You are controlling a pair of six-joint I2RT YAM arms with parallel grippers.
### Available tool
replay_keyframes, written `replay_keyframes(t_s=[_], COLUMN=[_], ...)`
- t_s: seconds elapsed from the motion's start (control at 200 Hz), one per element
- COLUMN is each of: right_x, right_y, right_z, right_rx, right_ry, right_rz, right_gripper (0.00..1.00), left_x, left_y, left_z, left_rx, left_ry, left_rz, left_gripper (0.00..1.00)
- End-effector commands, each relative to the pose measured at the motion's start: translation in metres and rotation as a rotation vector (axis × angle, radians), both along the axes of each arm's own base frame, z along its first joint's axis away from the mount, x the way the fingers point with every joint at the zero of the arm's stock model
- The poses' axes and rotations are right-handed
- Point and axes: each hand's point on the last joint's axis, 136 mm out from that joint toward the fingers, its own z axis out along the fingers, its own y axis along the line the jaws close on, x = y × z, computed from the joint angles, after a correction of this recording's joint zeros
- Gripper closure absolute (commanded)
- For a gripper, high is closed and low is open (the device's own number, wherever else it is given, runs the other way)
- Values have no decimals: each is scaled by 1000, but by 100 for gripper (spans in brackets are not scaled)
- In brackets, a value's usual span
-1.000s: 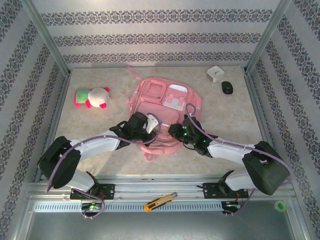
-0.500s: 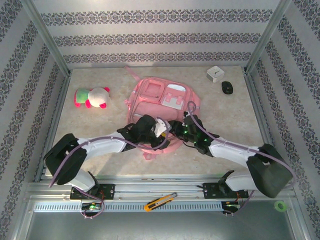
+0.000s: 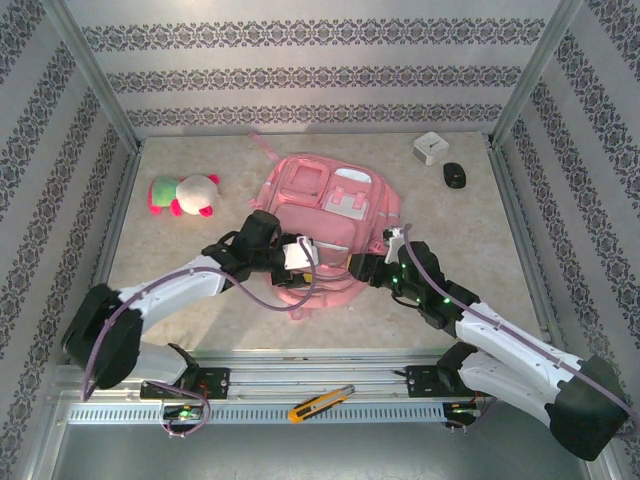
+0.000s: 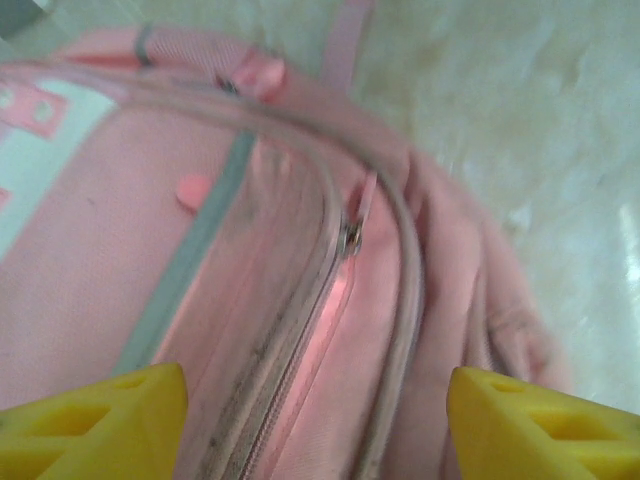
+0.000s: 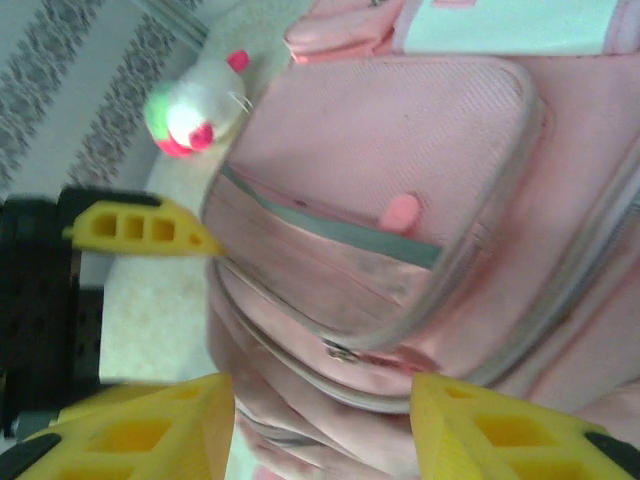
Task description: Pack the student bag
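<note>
Two grippers hover over the student bag [image 3: 335, 205], which lies flat in the middle of the table [image 3: 460, 225] with its pockets facing up. Left gripper [image 3: 305, 255] hangs over the bag's near left part, yellow fingers [image 4: 100, 420] spread wide and empty, a zipper pull [image 4: 350, 238] right below. Right gripper [image 3: 360, 268] sits over the near right edge, jaws parted too and gripping nothing, while the plush toy [image 3: 185, 193] lies well off to the left.

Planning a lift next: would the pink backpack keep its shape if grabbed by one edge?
Probably floppy: the student bag lies flat, its fabric bunched in folds beside the zipper pull. It would likely sag from one edge. The woven cloth looks grippy, not slippery.
</note>
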Motion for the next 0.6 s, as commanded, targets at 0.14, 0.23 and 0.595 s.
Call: replay_keyframes(t_s=[0.14,0.23,0.595], right_x=[-7,-8,4], right_y=[0,4,7], right_z=[-10,-12,-19], right_rx=[-247,-318,-455], right_ry=[-260,-359,-505], right_rz=[208,285,371], right_gripper=[53,54,53], left_x=[39,41,24], left_y=[-8,-10,-17], left_z=[-11,-12,27], left_rx=[76,72,-63], left_ry=[-155,-144,-180], left_rz=[-37,-28,-89], left_gripper=[38,56,39])
